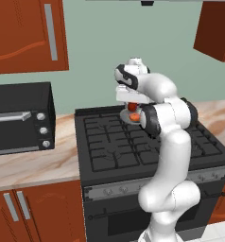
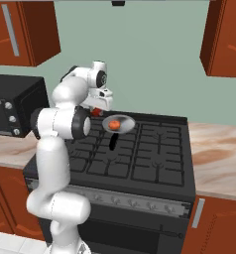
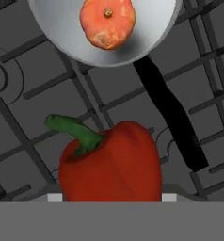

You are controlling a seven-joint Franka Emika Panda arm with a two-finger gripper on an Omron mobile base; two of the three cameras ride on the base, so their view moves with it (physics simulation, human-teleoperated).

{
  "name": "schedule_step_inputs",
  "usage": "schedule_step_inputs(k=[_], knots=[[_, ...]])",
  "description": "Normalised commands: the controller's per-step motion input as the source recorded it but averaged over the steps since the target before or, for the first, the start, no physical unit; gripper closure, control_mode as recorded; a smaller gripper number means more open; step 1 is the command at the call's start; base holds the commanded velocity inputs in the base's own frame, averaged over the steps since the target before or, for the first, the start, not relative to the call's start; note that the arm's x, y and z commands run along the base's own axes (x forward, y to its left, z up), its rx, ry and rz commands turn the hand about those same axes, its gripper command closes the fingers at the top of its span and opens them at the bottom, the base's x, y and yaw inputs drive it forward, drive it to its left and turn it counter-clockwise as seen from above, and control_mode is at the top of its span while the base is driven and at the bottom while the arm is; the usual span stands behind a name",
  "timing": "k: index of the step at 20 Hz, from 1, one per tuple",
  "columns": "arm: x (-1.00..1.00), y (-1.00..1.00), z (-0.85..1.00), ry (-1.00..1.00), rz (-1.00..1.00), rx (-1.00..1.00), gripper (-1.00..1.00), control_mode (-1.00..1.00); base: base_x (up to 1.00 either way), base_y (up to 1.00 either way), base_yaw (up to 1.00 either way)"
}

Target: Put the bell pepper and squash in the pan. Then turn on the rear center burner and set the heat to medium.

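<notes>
One squash (image 3: pixel 107 22) sits in one pan (image 3: pixel 62 33) on the range (image 1: pixel 114 142). One bell pepper (image 3: pixel 111 164) is grasped by the gripper (image 2: pixel 96 112) above the grates.

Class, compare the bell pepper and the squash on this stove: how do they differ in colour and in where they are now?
The bell pepper is glossy red with a green stem; the squash is paler orange. The squash lies in the pan; the bell pepper is outside it, over the grates. Both are small vegetables.
</notes>
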Motion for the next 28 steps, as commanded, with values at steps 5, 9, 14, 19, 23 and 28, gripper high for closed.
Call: schedule_step_inputs(k=[5, 9, 14, 19, 23, 28], knots=[[0.7, -0.65, -0.39, 0.0, -0.12, 0.0, 1.0, -1.0, 0.0, 0.0, 0.0], [0.78, -0.65, -0.31, 0.0, -0.02, 0.0, 1.0, -1.0, 0.0, 0.0, 0.0], [0.58, -0.49, -0.15, -0.03, 0.01, 0.0, 1.0, -1.0, 0.0, 0.0, 0.0], [0.35, -0.11, -0.09, -0.01, 0.02, 0.0, 1.0, -1.0, 0.0, 0.0, 0.0], [0.03, 0.0, -0.35, 0.14, 0.01, 0.0, 1.0, -1.0, 0.0, 0.0, 0.0], [0.06, -0.19, -0.39, 0.08, 0.0, 0.0, 1.0, -1.0, 0.0, 0.0, 0.0]])
